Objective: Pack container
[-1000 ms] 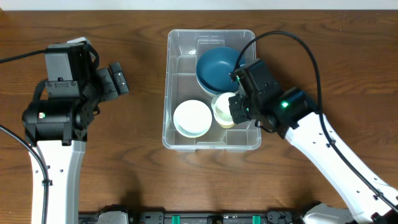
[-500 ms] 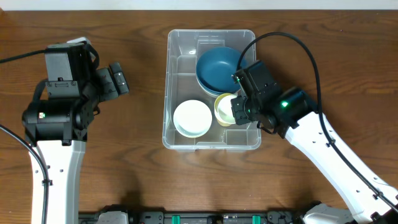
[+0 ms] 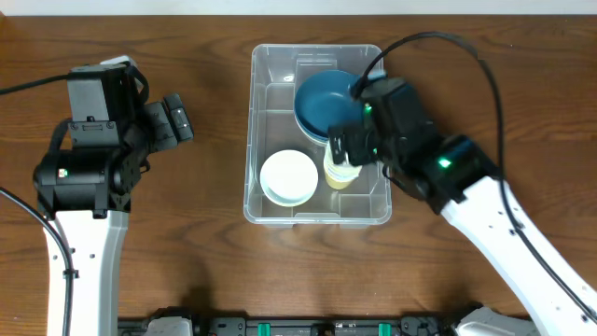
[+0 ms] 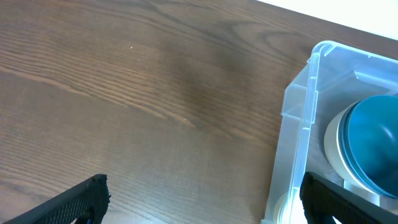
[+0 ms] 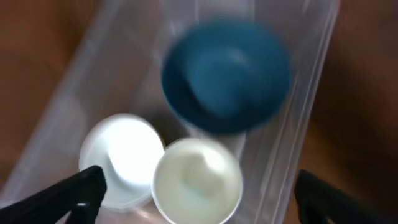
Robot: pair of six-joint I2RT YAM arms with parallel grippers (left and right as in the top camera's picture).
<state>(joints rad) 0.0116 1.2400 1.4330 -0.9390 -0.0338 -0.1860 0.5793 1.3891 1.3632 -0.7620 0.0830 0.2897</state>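
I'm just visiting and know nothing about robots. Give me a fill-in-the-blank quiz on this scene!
The clear container holds bowls and ___. The biggest bowl is ___. The right gripper hangs open above the ___. The left gripper is open over the wooden ___.
Missing: cups; blue; container; table.

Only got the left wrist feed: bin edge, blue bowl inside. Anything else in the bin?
Observer: Yes, a white bowl and a stack of pale cups sit side by side in the container, in the half nearer the arm bases.
Operator: Right gripper?
Observer: The right gripper is over the container, above the stack of pale cups. Its fingers are spread wide and hold nothing.
Operator: Where's my left arm relative to the bin?
Observer: The left gripper is over bare table, left of the container and not touching it.
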